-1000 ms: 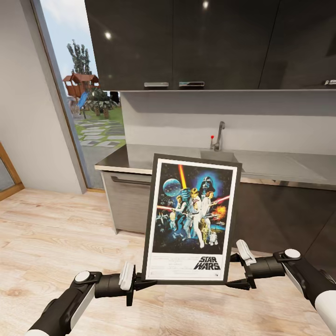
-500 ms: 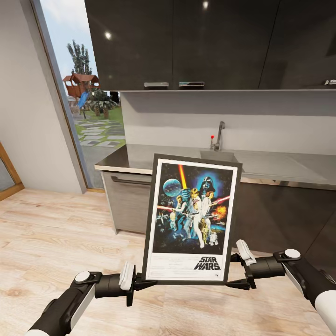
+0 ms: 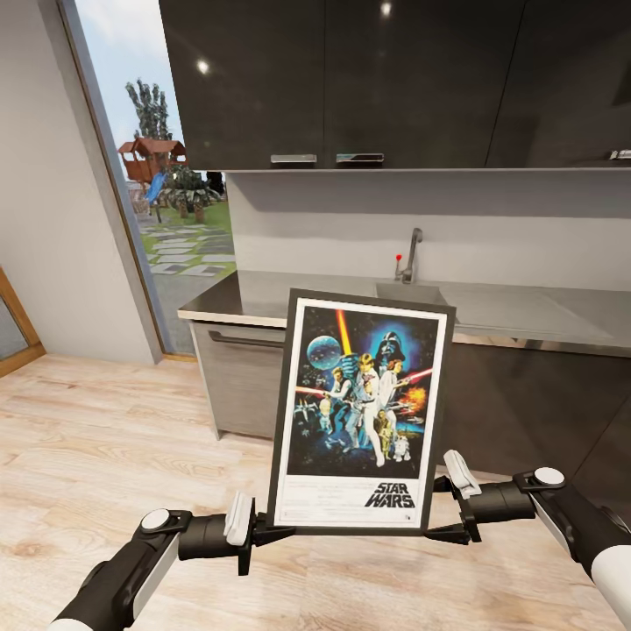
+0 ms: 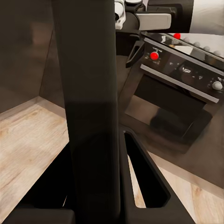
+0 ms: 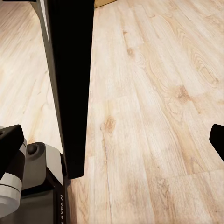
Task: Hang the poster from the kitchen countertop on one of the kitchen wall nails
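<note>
The poster (image 3: 359,412) stood upright above the wooden floor (image 3: 96,447). The left gripper (image 3: 263,532) pinched its bottom left corner. The right gripper (image 3: 451,517) was spread wide beside its bottom right corner.

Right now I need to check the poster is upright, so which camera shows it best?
The head view: the whole poster faces the camera, upright with a slight tilt, logo at the bottom, above the floor. The left wrist view has only its dark frame edge up close; the right wrist view has a thin black edge.
</note>
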